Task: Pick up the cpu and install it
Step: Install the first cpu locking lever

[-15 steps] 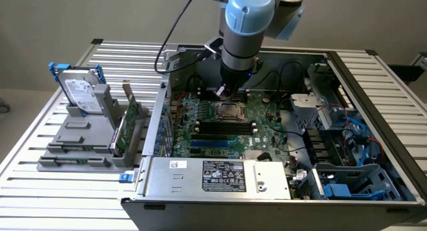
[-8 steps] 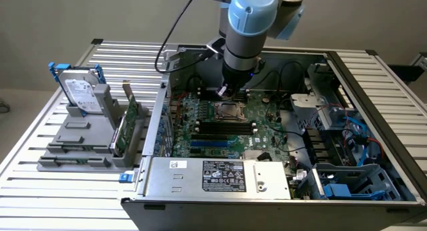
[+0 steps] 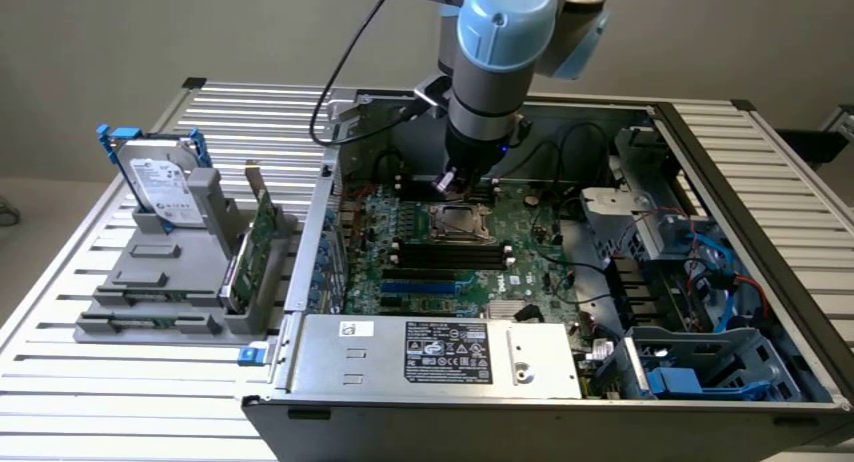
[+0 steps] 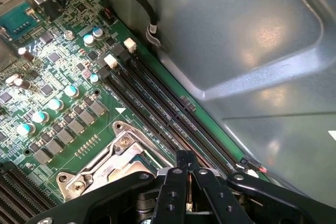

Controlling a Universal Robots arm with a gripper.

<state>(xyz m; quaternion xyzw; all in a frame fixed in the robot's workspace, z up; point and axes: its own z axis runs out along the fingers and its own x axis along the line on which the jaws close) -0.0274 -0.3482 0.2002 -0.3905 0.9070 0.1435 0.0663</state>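
Note:
My gripper hangs low inside the open computer case, just behind the far edge of the square metal-framed socket on the green motherboard. In the wrist view the two black fingers are pressed together, so the gripper is shut. Nothing shows between them. It sits above the row of black memory slots, with the socket close beside it. The cpu is hidden or out of view.
A hard drive with a blue bracket stands in a grey holder on the slatted table at the exterior view's left. The power supply fills the case's near side. Drive cages and cables crowd the right. A black cable loop runs by the case wall.

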